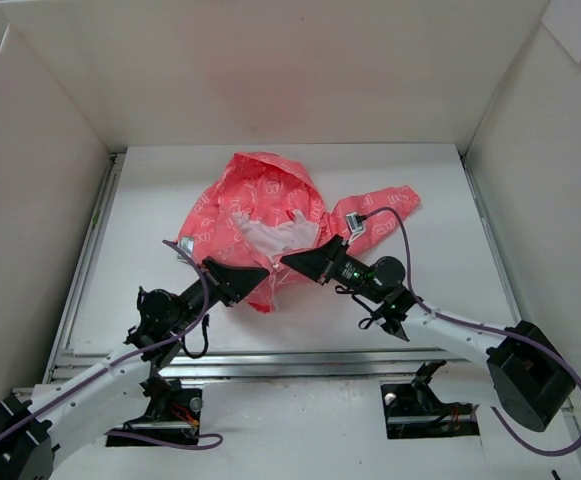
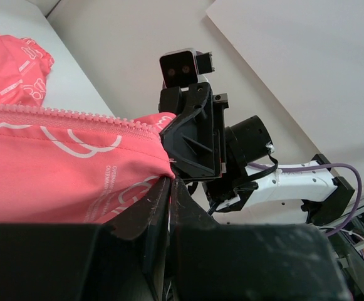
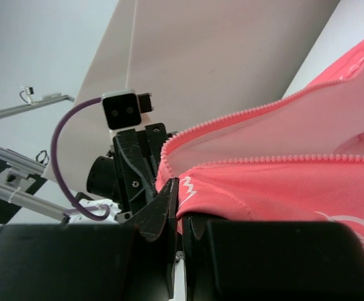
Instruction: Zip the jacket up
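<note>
The coral-pink jacket (image 1: 260,215) with white motifs lies crumpled mid-table, its front open and white lining showing. Both grippers meet at its near hem, facing each other. My left gripper (image 1: 258,272) is shut on a corner of the pink fabric (image 2: 56,175), pinched at the tips (image 2: 171,180) just below a run of zipper teeth (image 2: 75,117). My right gripper (image 1: 290,260) is shut on the opposite hem corner (image 3: 282,182), the cloth folding over its tips (image 3: 182,188). Two separate rows of zipper teeth (image 3: 232,119) show in the right wrist view. The slider is not visible.
White walls (image 1: 40,200) enclose the table (image 1: 440,260) on the left, back and right. A metal rail (image 1: 85,270) runs along the left side. Purple cables (image 1: 405,235) loop off both arms. The arm bases stand at the near edge.
</note>
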`<state>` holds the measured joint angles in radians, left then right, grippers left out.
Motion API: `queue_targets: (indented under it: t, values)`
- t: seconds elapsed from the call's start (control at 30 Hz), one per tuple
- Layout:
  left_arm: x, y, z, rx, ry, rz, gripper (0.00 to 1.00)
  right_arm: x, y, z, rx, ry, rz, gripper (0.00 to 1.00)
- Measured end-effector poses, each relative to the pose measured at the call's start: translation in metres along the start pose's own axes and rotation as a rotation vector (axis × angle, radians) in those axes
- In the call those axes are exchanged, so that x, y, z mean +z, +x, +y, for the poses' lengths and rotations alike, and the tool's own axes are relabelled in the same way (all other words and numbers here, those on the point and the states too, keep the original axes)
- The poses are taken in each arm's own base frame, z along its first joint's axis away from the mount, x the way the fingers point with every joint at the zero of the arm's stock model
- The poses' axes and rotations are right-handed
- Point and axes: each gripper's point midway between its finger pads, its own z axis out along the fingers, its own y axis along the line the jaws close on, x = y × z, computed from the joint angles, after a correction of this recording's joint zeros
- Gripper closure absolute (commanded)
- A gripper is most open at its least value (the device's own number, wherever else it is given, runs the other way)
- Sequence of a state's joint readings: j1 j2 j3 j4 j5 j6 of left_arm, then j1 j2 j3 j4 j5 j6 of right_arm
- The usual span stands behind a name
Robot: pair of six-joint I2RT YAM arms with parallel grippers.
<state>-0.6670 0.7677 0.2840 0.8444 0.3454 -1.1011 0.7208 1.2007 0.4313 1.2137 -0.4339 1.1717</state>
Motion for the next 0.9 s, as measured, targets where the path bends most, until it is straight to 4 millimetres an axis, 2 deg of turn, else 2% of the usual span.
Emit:
queue_targets:
  t: [0.27, 0.47, 0.73, 0.9]
  values:
    - [-0.003, 0.004, -0.006, 0.0, 0.023, 0.025, 1.0, -0.013, -0.013, 0.04, 0.008, -0.101, -0.013, 1.0]
    - [-0.006, 0.006, -0.011, 0.006, 0.042, 0.044, 1.0, -0.007, -0.021, 0.068, -0.003, -0.169, 0.018, 1.0]
    - [-0.007, 0.008, -0.014, 0.011, 0.057, 0.053, 1.0, -0.001, -0.012, 0.049, 0.04, -0.124, 0.069, 1.0]
    - [-0.012, 0.002, -0.011, 0.039, 0.061, 0.021, 1.0, -0.004, -0.009, 0.052, 0.097, -0.135, 0.082, 1.0]
